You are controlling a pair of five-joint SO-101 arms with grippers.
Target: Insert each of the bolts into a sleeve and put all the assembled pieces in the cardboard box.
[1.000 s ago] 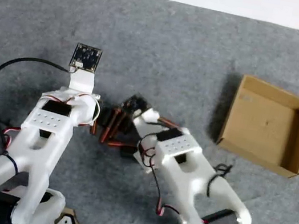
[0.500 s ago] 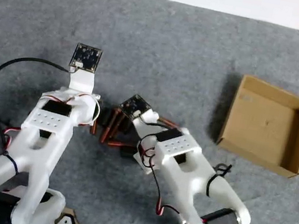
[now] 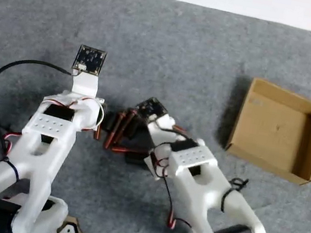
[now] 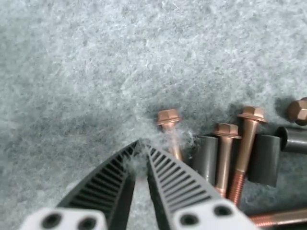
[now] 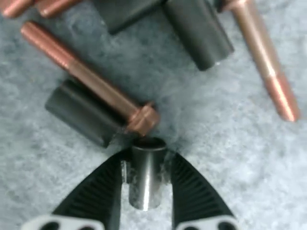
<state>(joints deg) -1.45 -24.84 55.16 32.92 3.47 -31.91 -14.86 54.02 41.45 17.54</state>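
1. Right hand [image 5: 146, 159] is clenched on a sleeve [image 5: 145, 184], gripped across its round wall. The open mouth points out past the fingertips, low over the grey surface [image 3: 186, 43].
2. Left hand [image 4: 140, 144] is clenched on nothing, its tips hovering together above the surface just beside a bolt [image 4: 170, 132].
3. Handling, my guess: the sleeve is rigid, smooth and light, so it may roll or slip between the jaws. Best held mid-length.
4. A bolt looks stiff and dense. Take it by the shank near the head, leaving the threaded end free to enter.
5. Looks: bolts [image 4: 247, 141] are copper-coloured with flanged hex heads; sleeves [image 4: 207, 158] are short dark grey tubes.
6. Loose pieces lie heaped between the arms. The cardboard box [image 3: 267, 130] stands well apart, on the right arm's side.
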